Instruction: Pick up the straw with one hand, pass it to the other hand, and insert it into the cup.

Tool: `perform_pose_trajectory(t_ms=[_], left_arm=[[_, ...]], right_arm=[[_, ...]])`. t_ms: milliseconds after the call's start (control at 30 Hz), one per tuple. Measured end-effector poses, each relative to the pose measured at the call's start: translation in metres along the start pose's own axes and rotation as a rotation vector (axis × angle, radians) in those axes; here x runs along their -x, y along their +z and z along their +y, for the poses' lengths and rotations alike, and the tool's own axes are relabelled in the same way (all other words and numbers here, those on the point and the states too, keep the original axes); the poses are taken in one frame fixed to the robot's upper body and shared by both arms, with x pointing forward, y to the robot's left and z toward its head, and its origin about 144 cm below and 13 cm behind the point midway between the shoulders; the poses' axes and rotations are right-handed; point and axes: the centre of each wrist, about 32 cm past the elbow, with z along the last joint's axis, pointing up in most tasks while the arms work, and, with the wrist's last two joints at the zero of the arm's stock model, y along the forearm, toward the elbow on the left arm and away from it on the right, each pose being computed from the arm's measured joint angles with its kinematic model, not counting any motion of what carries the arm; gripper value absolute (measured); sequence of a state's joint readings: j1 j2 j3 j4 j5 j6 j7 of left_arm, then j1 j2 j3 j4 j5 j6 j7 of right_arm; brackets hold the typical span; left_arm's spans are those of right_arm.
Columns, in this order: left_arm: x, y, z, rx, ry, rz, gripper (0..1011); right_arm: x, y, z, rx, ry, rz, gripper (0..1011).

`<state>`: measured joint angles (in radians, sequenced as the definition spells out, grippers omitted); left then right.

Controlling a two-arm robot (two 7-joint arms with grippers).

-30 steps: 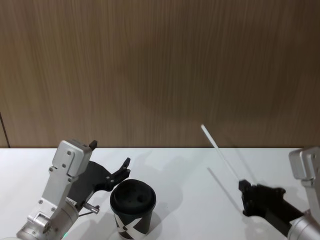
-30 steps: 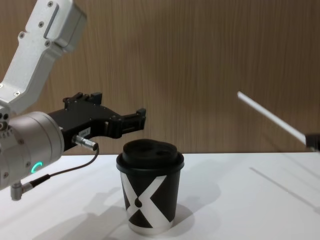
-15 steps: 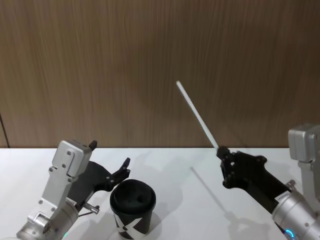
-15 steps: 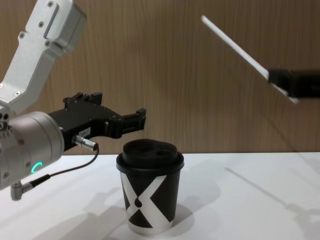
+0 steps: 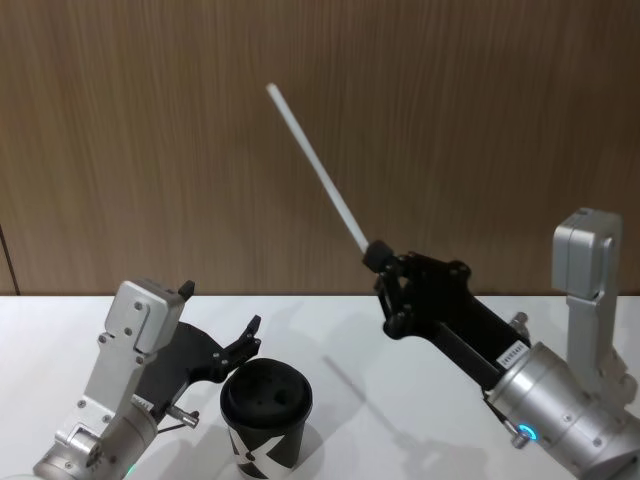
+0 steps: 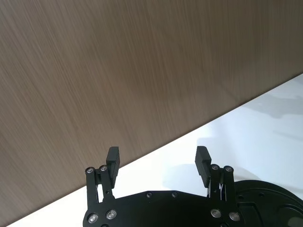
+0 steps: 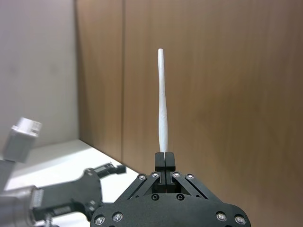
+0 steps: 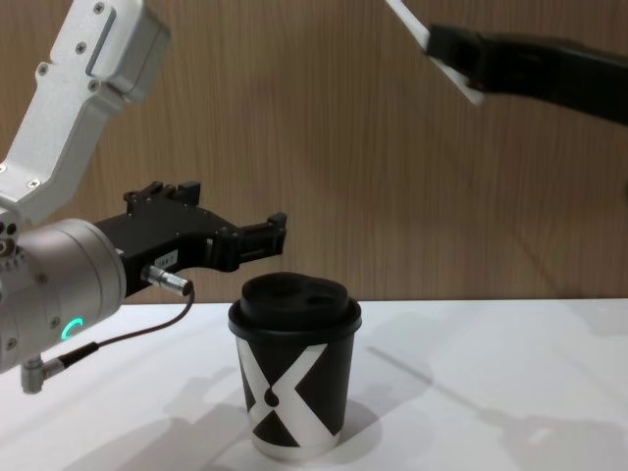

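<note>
Pick-up complete: right claw (image 5: pixel 376 256) pinches the straw (image 5: pixel 315 165) aloft, left claw (image 6: pixel 157 157) hangs spread beside the cup (image 8: pixel 294 385); handover and insertion outstanding.

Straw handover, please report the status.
Right gripper shut on straw, held high. Left gripper open by cup. Straw not yet passed. No obstacle seen.
</note>
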<state>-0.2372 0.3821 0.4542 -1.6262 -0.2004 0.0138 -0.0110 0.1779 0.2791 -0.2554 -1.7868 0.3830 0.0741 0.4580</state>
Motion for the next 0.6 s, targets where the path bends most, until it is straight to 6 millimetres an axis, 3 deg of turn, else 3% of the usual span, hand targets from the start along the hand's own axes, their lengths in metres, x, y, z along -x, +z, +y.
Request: perform_pose_trajectory(t_ms=[600], left_arm=[[0.0, 0.0, 0.0, 0.0, 0.0, 0.0, 1003]], right_arm=[[-0.006, 0.012, 0.043, -0.164, 0.272, -0.038, 8]])
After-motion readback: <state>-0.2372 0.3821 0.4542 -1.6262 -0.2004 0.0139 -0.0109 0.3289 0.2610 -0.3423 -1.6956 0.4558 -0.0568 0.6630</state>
